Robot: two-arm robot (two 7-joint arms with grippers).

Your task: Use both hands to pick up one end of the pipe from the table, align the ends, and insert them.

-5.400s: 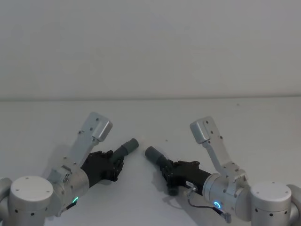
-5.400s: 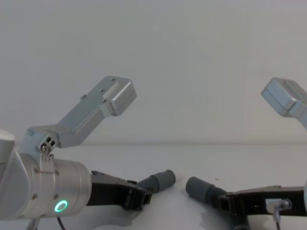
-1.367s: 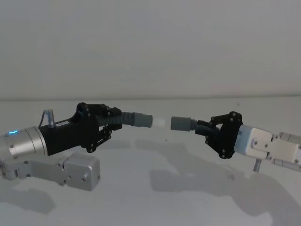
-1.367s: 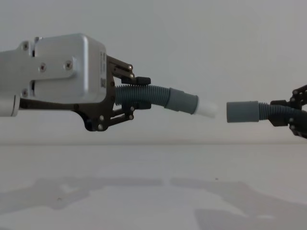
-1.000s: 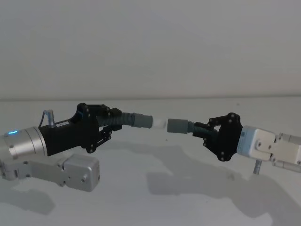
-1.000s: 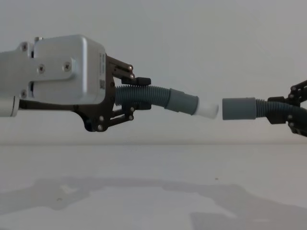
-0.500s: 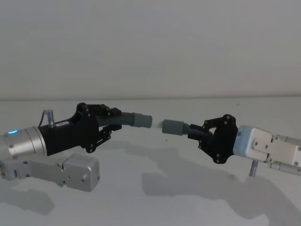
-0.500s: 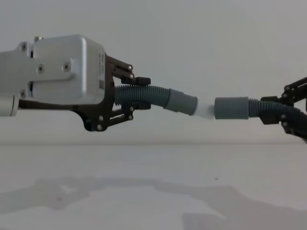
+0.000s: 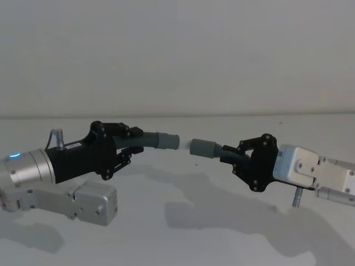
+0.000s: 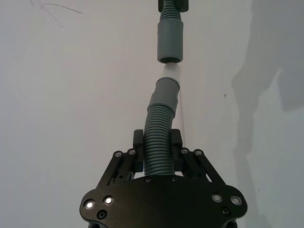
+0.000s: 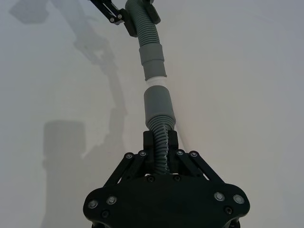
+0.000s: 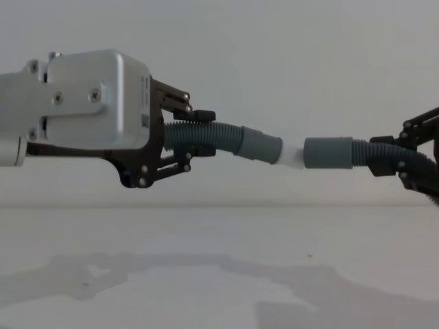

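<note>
**A:** What do we have in front of us?

**B:** We see the dark grey flexible ribbed pipe (image 12: 206,136) held in the air above the plain matt white table (image 12: 219,260), one end in each claw. Our left black skeletal two-finger gripper (image 12: 184,133) comes in from the left in the chest view, its fingers (image 10: 137,147) clamped on the ribbed part just behind the smooth dark grey cuff with the narrow white tip (image 12: 260,146). The silver-grey block of that arm (image 12: 89,103) shows large beside it.

**A:** And the other side?

**B:** Our right black skeletal two-finger gripper (image 9: 239,157) reaches in from the right, its fingers (image 11: 148,142) clamped on the ribs just behind the smooth dark grey cuff with the plain open mouth (image 12: 328,153).

**A:** How do the two ends stand to each other?

**B:** They face each other mouth to tip, between the two grippers. In the chest view the white tip (image 12: 291,157) reaches the rim of the open cuff, with part of the white showing between the two grey cuffs. The tipped cuff slopes slightly down toward the other, which lies nearly level. From the left wrist view the white tip (image 10: 168,71) sits just at the open mouth (image 10: 169,40); we cannot tell how far in it goes.

**A:** Anything on the table?

**B:** The arms' shadows (image 12: 171,264) lie across it.
</note>
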